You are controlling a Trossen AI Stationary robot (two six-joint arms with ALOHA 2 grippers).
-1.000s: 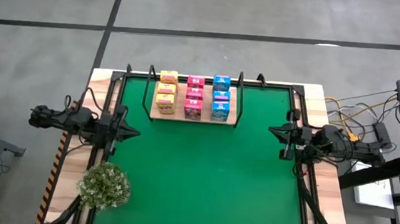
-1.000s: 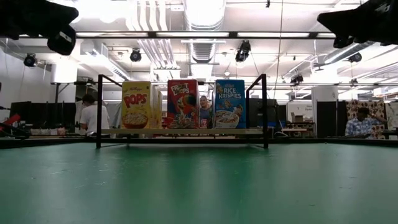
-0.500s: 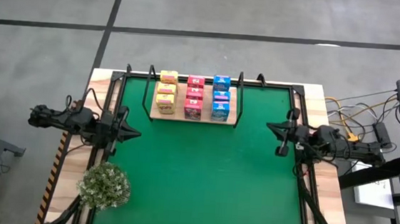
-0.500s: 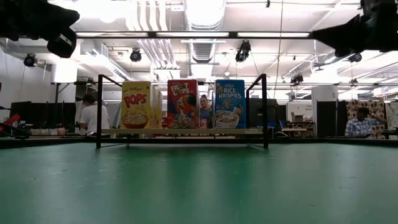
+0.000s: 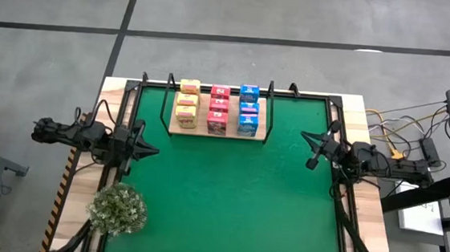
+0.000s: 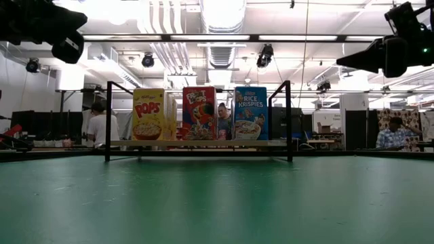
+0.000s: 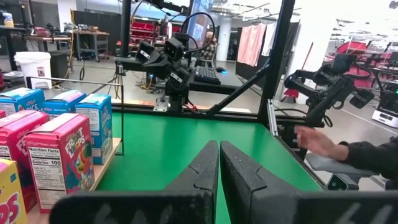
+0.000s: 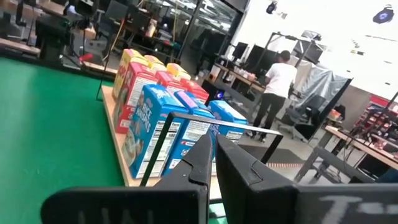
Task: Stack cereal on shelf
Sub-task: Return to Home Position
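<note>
The cereal (image 5: 219, 109) stands on the shelf (image 5: 259, 125) at the far side of the green mat (image 5: 227, 199), in three rows sorted by colour: yellow on the left, pink-red in the middle, blue on the right. The fronts face the near edge and each row runs straight back, so matching cartons line up and the stacking looks finished. With nothing left to place, both arms sit clear at the sides of the tabletop (image 5: 369, 242). The left tool (image 5: 149, 147) rests at the left edge, just beyond the bushy plant (image 5: 118, 208). The right tool (image 5: 310, 149) hovers at the right edge, well apart from the shelf. Each wrist view shows that arm's fingers drawn narrow, almost touching, and holding nothing. Compared with a second ago, the right tool has edged a little left and farther while turning, and in the low view it hangs lower; the left arm and the cartons have not moved.
</note>
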